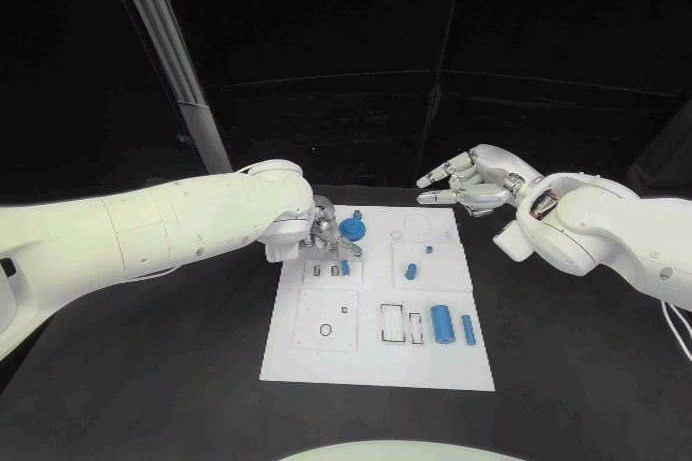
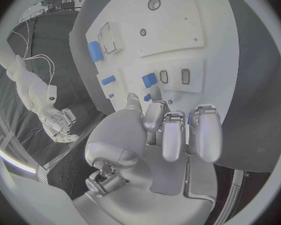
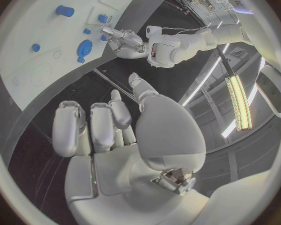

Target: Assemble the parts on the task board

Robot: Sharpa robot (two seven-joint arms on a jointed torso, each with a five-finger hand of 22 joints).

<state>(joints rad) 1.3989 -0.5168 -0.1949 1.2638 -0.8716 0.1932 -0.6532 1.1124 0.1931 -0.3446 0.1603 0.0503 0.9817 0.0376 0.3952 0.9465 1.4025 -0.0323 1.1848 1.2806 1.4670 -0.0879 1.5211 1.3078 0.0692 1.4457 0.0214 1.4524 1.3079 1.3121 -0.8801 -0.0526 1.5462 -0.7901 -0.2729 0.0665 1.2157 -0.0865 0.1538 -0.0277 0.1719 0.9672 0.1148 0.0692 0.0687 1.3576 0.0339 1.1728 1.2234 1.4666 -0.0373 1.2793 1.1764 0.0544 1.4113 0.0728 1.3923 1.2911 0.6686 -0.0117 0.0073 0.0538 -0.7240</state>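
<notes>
The white task board (image 1: pixel 378 321) lies flat in the middle of the black tabletop (image 1: pixel 159 381), and the small blue parts sit on it. The head view shows about seven: a thick cylinder (image 1: pixel 441 324) and a thinner one (image 1: pixel 467 329) side by side near the board's right edge, a short peg (image 1: pixel 411 272) further up, a tiny stud (image 1: pixel 428 249) above that, a round knob-like piece (image 1: pixel 353 228) at the far left corner, and two small blocks (image 1: pixel 345 268) by the left hand, though the smallest are hard to count for certain. They look like hard plastic, probably light, stiff and somewhat slick, so each would best be pinched across its sides, the cylinders near their middle so they do not roll or tip. The left hand (image 1: pixel 326 237) hangs over the board's far left corner, its fingers (image 2: pixel 154 116) close together and pointed down beside the round piece; whether they pinch a part cannot be told, since the tips hide what lies under them. The right hand (image 1: pixel 473 181) hovers beyond the board's far right corner, well apart from every part, its fingers (image 3: pixel 70 127) loosely spread and holding nothing. Several recesses on the board are unfilled, so most of the assembly seems yet to be done.
</notes>
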